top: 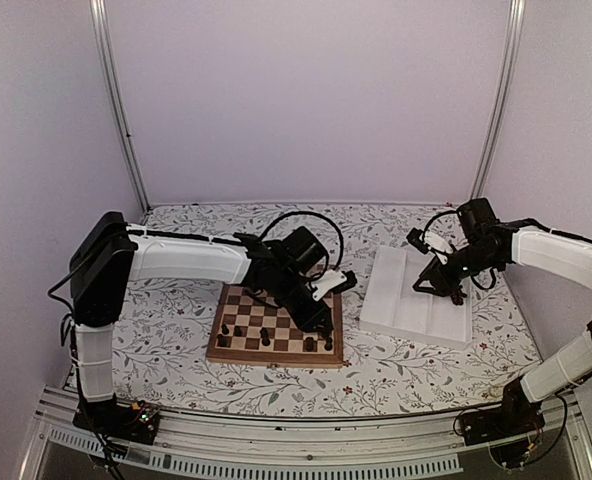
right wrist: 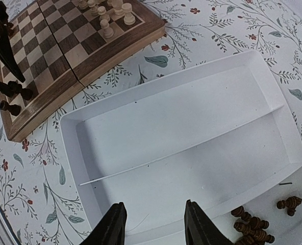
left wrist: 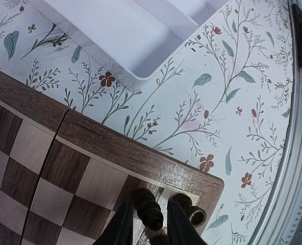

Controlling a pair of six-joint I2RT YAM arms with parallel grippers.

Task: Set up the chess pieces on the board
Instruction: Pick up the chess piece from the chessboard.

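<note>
The left tool (left wrist: 149, 205) is down at the board's (left wrist: 115, 148) near right corner with a dark chessman (left wrist: 148, 214) between its jaws. The jaws lie close on either side, but the wrist view cuts off low, so I cannot tell if they are truly clamping it.

The step in hand looks like seating this piece on its corner-row square. To do it well, the piece should stand upright and centred on the square. The fingers should move straight and only a little, because a neighbouring dark piece (left wrist: 194, 215) stands just beside the right finger and could easily be knocked over. Any lift away should go straight up, clear of both.

The right tool (right wrist: 156, 214) hangs over the white tray (right wrist: 181, 127) with its jaws apart and nothing between them. The rest of the dark chess pieces (right wrist: 253, 227) lie tumbled in the tray's end compartment, off to one side of that tool. A few more already stand along the near rows of the board, and pale chessmen (right wrist: 112, 18) stand on its far side.

The surface (left wrist: 232, 102) wears a white cloth printed with leaves and small red flowers. Board and tray sit near each other on it, not touching. Plain pale walls (top: 306, 100) and two metal uprights (top: 116, 100) close in the space.
</note>
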